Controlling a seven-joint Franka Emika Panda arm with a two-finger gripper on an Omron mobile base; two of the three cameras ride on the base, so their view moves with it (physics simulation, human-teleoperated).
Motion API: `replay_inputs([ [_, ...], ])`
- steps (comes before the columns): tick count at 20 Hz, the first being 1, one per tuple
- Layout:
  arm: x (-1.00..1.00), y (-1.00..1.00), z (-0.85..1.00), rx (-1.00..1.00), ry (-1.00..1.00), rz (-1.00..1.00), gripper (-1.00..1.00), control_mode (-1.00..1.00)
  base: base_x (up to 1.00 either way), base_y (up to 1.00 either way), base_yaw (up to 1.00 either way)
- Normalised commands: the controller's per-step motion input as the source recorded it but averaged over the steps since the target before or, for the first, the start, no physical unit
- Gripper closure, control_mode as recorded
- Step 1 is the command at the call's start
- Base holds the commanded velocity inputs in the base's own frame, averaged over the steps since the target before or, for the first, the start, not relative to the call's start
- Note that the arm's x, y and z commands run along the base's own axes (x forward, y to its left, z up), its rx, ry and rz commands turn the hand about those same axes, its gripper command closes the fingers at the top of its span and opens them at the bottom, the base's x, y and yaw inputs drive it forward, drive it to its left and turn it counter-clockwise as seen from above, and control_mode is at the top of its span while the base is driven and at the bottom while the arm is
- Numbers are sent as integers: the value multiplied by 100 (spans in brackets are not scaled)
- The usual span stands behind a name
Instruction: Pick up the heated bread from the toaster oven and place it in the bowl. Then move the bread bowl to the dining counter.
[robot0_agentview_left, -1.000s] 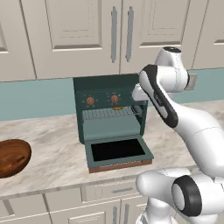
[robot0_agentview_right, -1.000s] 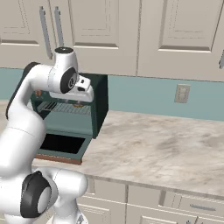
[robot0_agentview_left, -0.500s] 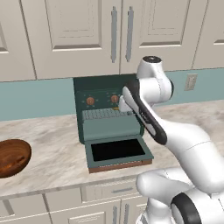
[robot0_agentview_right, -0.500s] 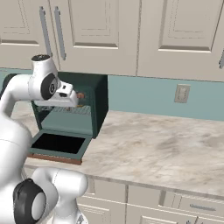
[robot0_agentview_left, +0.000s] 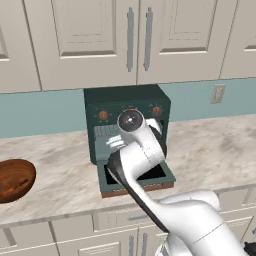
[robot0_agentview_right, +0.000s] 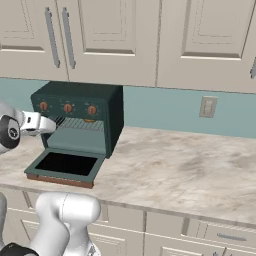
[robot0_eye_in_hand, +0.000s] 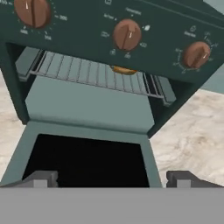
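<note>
While its dark-windowed door lies folded flat, the boxy green toaster oven shows three brown knobs and a grey wire rack. Veined marble surface spreads around; a glossy wooden bowl sits well left. Golden bread rests far back on the rack, beyond the empty hand, fingers spread wide.

Only a sliver of the bread shows behind the rack; the bowl is cropped.
</note>
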Motion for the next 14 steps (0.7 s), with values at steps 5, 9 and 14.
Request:
replay_inputs([
  [5,0,18,-27,0,-36,0,-100,-100,0,0,0],
  [9,0,-3,0,2,-50,0,-100,-100,0,0,0],
  [14,20,0,0,0,-36,0,-100,-100,0,0,0],
])
